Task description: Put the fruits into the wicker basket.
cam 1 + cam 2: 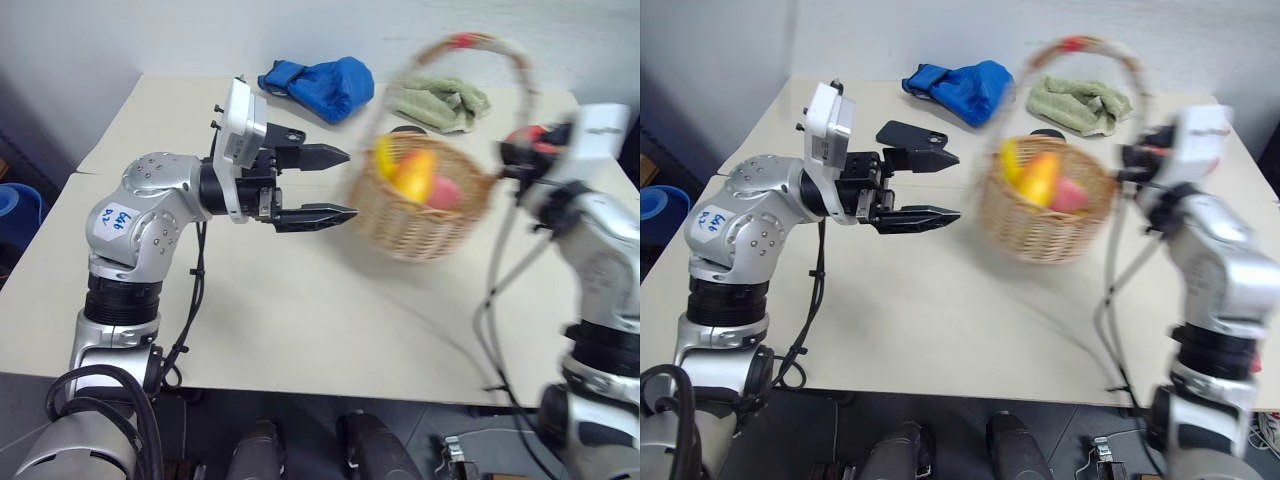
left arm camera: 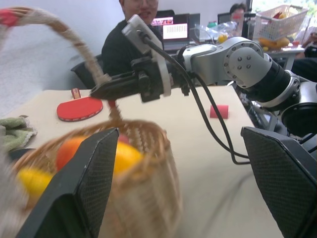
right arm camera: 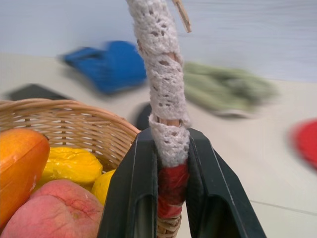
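Left arm: extended over the table, wrist level, left gripper (image 1: 340, 185) pointing toward 3 o'clock, fingers spread wide apart, nothing between them. Right arm: raised at the 3 o'clock side, right gripper (image 3: 171, 163) pointing toward 12 o'clock, fingers clamped on the basket handle (image 3: 161, 89).

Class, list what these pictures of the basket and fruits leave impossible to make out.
- Basket: blurred in both eye views; weave unreadable.
- Banana: mostly hidden behind the mango and rim.
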